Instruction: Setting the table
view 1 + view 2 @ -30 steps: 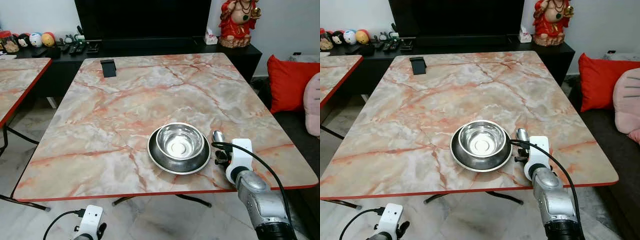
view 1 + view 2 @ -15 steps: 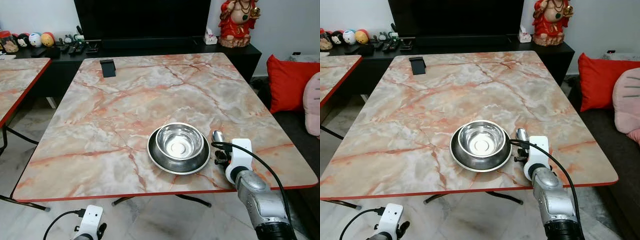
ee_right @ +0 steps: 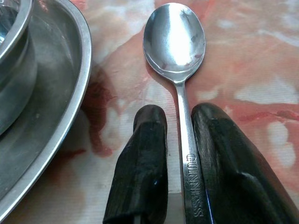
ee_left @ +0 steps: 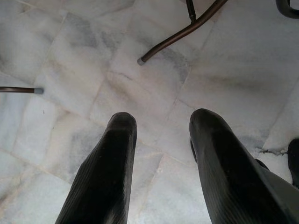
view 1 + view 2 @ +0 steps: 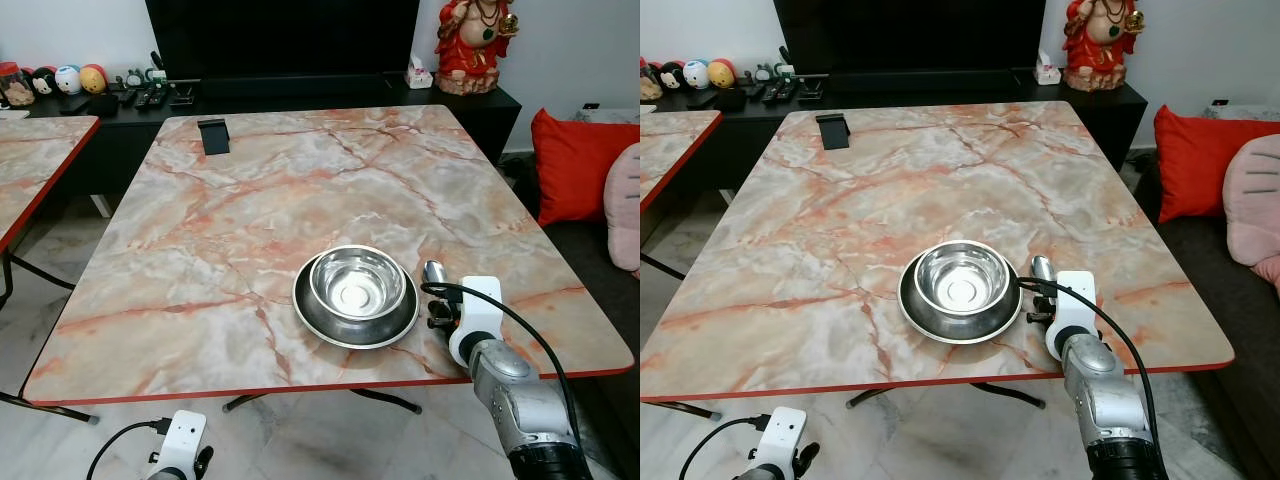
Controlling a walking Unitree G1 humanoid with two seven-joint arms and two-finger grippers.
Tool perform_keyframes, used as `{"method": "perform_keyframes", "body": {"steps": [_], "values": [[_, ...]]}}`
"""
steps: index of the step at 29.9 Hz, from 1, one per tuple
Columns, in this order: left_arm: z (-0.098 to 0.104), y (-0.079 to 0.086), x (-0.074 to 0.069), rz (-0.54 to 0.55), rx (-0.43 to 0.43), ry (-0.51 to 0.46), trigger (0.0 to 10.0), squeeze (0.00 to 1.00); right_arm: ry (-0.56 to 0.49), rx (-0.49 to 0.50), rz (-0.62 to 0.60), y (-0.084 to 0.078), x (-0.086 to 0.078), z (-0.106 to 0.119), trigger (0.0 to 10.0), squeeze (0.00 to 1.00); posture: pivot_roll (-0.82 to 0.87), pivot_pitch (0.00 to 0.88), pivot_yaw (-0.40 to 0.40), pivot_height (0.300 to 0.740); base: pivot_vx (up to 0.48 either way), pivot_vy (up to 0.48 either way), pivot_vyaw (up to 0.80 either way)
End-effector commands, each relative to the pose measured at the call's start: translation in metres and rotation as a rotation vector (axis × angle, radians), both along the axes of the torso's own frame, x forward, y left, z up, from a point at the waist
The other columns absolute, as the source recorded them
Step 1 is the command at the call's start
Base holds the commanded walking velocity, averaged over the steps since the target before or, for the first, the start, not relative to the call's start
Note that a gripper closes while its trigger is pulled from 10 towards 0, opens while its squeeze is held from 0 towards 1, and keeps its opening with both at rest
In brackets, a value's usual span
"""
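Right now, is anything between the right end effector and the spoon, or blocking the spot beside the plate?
Nothing visible. The right end effector already has the shiny steel spoon's handle between its fingers, and the spoon lies on the marble table just right of the round steel plate holding the steel bowl.

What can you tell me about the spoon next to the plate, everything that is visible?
The spoon is shiny silver metal, with an oval bowl facing up and a slim handle stamped GUINNESS. It lies flat on the marble table, just right of the steel plate, apart from it. The right gripper has its jaws on either side of the handle.
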State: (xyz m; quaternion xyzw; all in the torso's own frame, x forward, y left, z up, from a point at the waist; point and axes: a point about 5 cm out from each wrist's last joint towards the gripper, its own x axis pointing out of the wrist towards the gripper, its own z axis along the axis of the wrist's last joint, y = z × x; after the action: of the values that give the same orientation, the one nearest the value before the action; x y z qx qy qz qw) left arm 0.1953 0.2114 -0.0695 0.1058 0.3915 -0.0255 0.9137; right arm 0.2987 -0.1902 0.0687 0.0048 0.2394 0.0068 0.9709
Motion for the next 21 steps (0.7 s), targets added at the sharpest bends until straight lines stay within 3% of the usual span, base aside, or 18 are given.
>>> {"method": "perform_keyframes", "body": {"steps": [1, 21], "values": [[-0.0023, 0.0020, -0.0038, -0.006, 0.018, 0.025, 10.0, 0.00, 0.065, 0.027, 0.018, 0.0066, -0.0052, -0.0110, 10.0, 0.00, -0.03, 0.000, 0.031, 0.740, 0.000, 0.000, 0.00], [-0.0029, 0.0007, -0.0042, -0.007, 0.019, 0.030, 10.0, 0.00, -0.019, -0.013, -0.041, -0.0011, -0.0020, -0.0015, 10.0, 0.00, -0.03, 0.000, 0.030, 0.740, 0.000, 0.000, 0.00]]}}
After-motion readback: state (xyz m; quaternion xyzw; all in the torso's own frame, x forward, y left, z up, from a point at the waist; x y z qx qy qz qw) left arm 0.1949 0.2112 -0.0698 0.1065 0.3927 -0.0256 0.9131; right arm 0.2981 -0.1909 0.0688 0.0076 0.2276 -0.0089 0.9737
